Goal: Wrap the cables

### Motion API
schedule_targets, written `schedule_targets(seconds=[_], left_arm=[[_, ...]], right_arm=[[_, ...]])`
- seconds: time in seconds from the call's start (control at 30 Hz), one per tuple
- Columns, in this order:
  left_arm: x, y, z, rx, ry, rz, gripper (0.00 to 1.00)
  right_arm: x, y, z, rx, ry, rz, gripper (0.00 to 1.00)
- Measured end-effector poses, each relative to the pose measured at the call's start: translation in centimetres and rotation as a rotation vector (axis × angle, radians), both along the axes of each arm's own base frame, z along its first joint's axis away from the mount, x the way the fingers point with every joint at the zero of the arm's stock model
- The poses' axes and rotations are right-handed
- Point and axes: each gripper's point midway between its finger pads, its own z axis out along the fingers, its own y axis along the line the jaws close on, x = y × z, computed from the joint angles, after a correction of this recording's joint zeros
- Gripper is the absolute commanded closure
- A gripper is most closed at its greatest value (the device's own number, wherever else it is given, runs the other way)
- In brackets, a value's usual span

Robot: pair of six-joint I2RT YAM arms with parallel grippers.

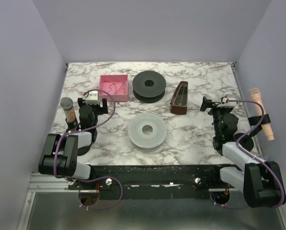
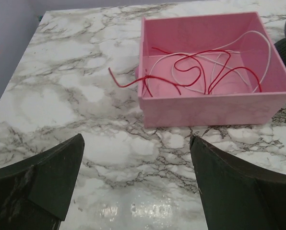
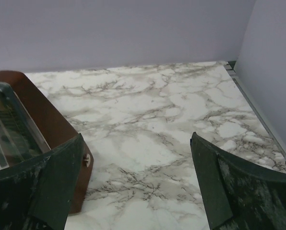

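The thin dark-red cables [image 2: 200,51] lie in loose curls inside a shallow square pink plastic box [image 2: 215,108], tangled with a thin white wire [image 2: 269,50]. One red end hangs over the box's left wall and sticks out in the air above the white marble-patterned table [image 1: 196,139]. The box sits toward the far left corner of the table, just beside a black plastic spool [image 1: 149,86] that stands near the middle of the far edge. A pale grey spool [image 1: 146,130] lies flat at the middle of the table, well apart from the box. A dark-brown wedge-shaped case with a glass front [image 1: 179,97] stands to the right of the black spool. The left gripper [image 2: 137,143] is released, its dark fingers spread wide over bare marble just short of the box's near wall, grasping nothing. The right gripper [image 3: 136,141] is likewise released and empty, near the right edge, with the brown case beside its left finger
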Motion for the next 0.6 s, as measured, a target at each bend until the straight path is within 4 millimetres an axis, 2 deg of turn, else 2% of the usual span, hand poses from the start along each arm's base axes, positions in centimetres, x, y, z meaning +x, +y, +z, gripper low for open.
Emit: schedule_targets(seconds=[0.17,0.37,0.5,0.6], left_arm=[[2.4,-2.4,3.0,0.050,0.016,-0.145,0.01],[1.0,-4.6,2.4,0.098,0.117,-0.309,0.01],[1.7,-5.9,4.0,0.115,0.186,-0.402,0.01],[1.9,-6.3,5.7,0.123,0.209,-0.428,0.01]], right_arm=[[-0.4,2.4,3.7,0.034,-0.072,0.132,0.00],[0.7,5.5,9.1,0.095,-0.062,0.240,0.00],[1.1,10.5,12.8,0.111,-0.039,0.318,0.00],[2.4,13.2,13.4,0.111,0.028,0.326,0.00]])
